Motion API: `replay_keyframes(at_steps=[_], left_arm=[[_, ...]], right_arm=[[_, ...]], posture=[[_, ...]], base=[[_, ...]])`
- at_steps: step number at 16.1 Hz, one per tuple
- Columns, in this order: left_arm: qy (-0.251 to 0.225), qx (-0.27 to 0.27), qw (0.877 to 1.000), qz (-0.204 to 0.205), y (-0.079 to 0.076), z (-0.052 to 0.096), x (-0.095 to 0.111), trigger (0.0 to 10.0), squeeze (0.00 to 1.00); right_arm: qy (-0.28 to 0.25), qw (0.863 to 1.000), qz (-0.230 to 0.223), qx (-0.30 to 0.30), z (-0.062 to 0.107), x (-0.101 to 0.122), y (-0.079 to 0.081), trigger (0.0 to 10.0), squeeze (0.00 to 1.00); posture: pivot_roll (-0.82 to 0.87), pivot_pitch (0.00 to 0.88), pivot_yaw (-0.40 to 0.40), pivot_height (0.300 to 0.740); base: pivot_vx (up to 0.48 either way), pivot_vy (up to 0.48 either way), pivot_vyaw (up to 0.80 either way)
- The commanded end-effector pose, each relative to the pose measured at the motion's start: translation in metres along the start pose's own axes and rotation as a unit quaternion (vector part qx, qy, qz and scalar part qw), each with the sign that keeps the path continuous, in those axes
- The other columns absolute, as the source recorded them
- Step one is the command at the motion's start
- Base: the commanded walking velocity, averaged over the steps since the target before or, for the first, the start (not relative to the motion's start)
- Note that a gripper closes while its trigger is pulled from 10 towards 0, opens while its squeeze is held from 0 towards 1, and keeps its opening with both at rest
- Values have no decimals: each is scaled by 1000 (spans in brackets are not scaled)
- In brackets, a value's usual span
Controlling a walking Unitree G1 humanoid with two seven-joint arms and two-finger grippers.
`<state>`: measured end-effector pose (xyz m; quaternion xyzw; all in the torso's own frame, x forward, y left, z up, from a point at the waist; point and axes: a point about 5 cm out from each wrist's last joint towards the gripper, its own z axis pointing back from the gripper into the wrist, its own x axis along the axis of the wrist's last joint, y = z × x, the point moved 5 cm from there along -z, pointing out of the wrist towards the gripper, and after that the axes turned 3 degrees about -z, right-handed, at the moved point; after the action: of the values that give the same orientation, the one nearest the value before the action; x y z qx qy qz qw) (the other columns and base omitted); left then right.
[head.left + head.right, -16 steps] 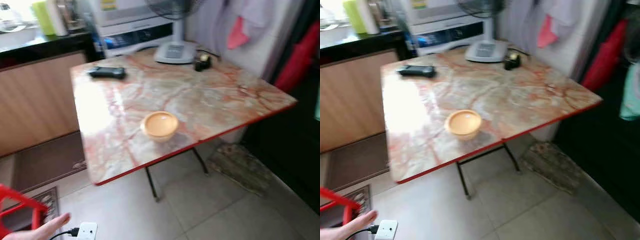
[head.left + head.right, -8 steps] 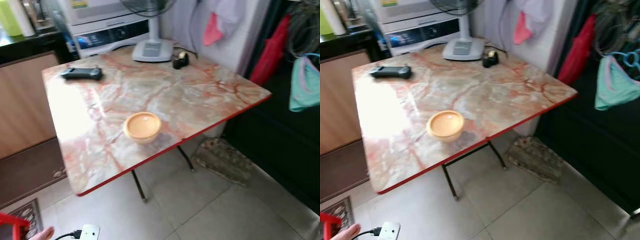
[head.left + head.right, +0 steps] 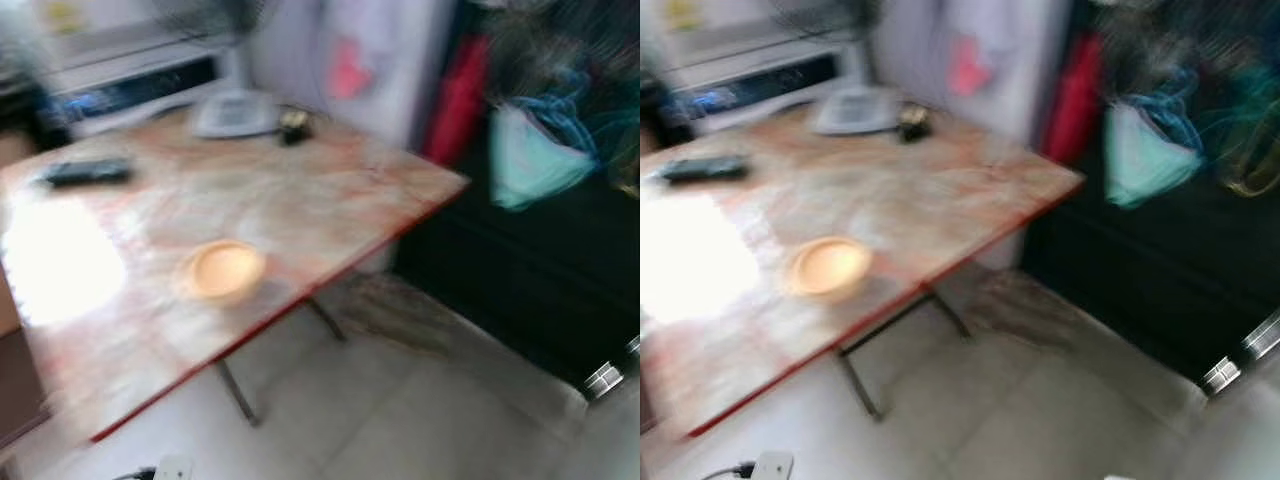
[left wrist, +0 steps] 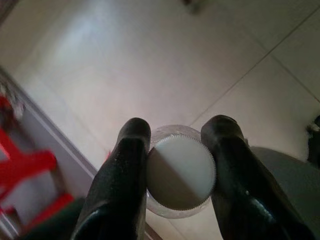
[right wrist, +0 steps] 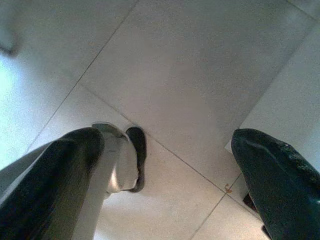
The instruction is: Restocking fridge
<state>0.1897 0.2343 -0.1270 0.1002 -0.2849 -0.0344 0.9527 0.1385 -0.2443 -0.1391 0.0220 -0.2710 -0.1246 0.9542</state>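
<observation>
The left hand (image 4: 181,175) is clamped on a white-capped bottle (image 4: 181,172), its long axis running straight out between the 2 fingers toward the floor; right hand (image 5: 165,175) hangs apart, carrying nothing.

1. Location type: a lived-in home, in a kitchen or utility corner; the head views are blurred.
2. Left of frame: a folding table (image 3: 300,200) with a marble-pattern top, carrying an orange bowl (image 3: 222,270) and a dark remote (image 3: 85,172).
3. Upper left: a white appliance (image 3: 130,80) and a fan base (image 3: 232,112).
4. Upper right: hanging clothes (image 3: 530,155).
5. Bottom: pale tiled floor (image 3: 400,410).
</observation>
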Motion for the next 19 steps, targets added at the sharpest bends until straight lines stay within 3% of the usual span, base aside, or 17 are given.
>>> replay_keyframes(at_steps=[1,19], left_arm=[[7,-6,1000,-2,-5,1,-4,10000,0],[1,5,1000,-1,-1,0,0,10000,0]], right_arm=[[12,1000,-2,-4,2,-8,-4,10000,0],[24,1000,8,2,2,-10,-3,10000,0]], posture=[[-9,0,22,740],[-16,0,24,740]], base=[[0,0,-788],[0,0,-788]])
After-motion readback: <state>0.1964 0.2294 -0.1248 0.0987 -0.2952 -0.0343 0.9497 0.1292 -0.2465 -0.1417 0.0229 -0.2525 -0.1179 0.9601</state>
